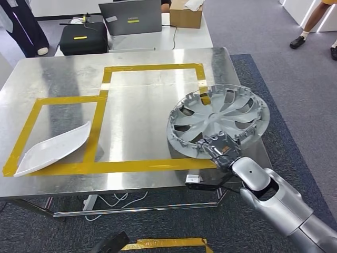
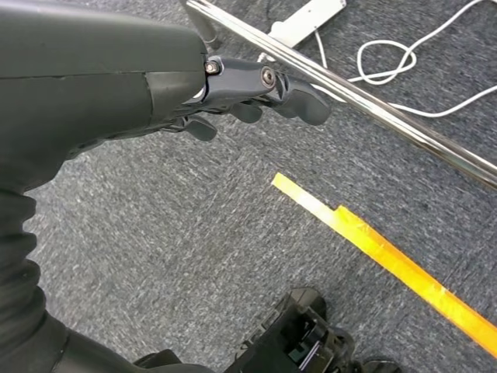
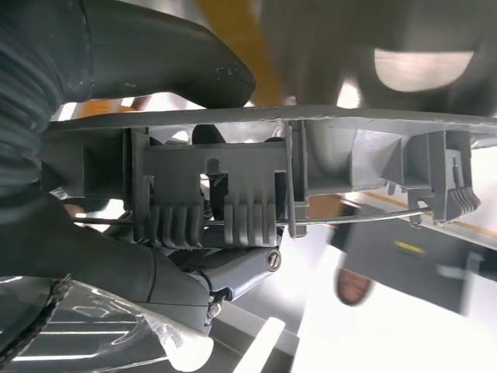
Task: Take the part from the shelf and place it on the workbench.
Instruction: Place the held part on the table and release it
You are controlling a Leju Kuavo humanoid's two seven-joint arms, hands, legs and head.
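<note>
Head view has the right hand (image 1: 219, 150) pinching the hubcap (image 1: 217, 120) by its rim, a light, stiff, slightly brittle plastic piece.

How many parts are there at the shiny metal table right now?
2. A flat white plastic panel lies in the yellow-taped area at the table's left. A round silver wheel cover is at the right edge, gripped by the robot's right hand.

text: none legible | laptop (image 1: 131, 17) lid label: too blurred | black case (image 1: 83, 38) yellow tag: unreadable
</note>
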